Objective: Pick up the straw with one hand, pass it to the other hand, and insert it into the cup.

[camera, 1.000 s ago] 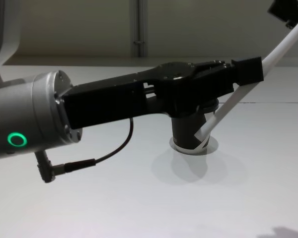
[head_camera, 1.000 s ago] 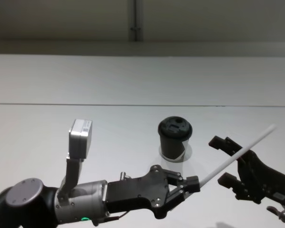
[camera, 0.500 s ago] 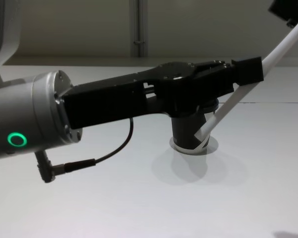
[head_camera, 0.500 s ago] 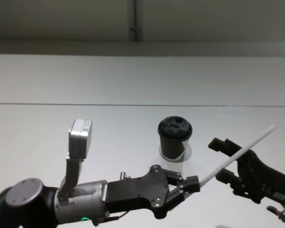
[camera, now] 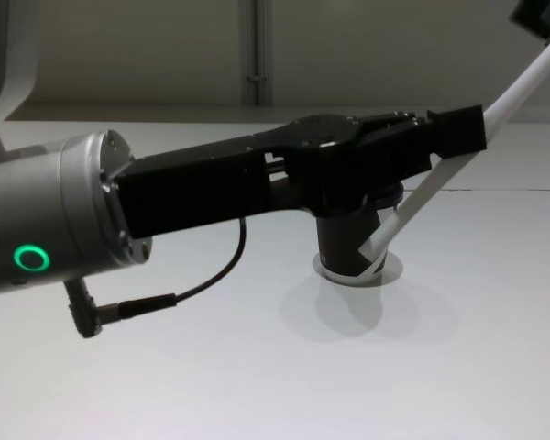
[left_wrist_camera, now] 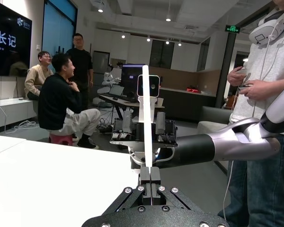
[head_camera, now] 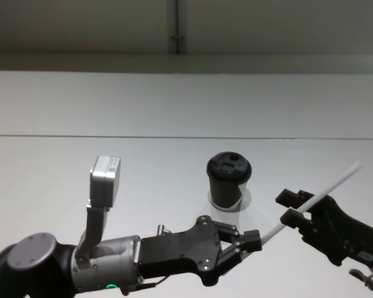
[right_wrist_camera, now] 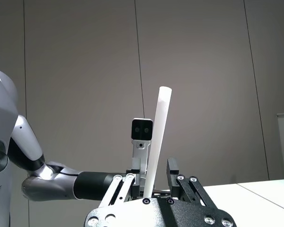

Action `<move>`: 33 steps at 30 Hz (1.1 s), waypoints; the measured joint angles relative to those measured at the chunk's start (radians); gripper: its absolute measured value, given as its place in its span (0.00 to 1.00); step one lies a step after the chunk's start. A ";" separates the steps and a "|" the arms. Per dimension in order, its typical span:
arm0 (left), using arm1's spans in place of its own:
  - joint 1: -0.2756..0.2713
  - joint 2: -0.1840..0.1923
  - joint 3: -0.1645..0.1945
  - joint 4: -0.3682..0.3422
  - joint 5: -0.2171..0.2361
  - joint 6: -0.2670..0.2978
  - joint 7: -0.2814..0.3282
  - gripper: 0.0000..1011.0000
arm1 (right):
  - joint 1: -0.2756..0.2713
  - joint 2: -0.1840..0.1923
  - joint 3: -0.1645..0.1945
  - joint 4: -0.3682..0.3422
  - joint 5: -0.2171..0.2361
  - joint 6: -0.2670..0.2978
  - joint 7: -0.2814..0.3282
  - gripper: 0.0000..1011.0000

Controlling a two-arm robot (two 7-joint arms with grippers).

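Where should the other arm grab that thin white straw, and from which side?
I'd grip the thin white plastic straw at its free middle, above the left gripper pinching its lower end. It slants up rightward, so come from the right with jaws straddling it, as the right gripper does.

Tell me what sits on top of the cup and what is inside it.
A black domed lid covers the cup. The lid hides the inside, so its contents cannot be seen. The straw is outside, held by the left pincer.
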 joint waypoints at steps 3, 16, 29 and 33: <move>0.000 0.000 0.000 0.000 0.000 0.000 0.000 0.00 | 0.000 0.000 0.000 0.000 0.000 0.000 0.000 0.29; 0.000 0.000 0.000 0.000 0.000 0.000 0.000 0.00 | 0.000 0.000 0.000 0.000 0.000 0.000 0.000 0.05; 0.000 0.000 0.000 0.000 0.000 0.000 0.000 0.00 | 0.000 0.000 0.000 0.000 0.000 0.000 0.000 0.01; 0.000 0.000 0.000 0.000 0.000 0.000 0.000 0.00 | 0.000 0.000 0.000 0.000 0.000 0.000 0.000 0.01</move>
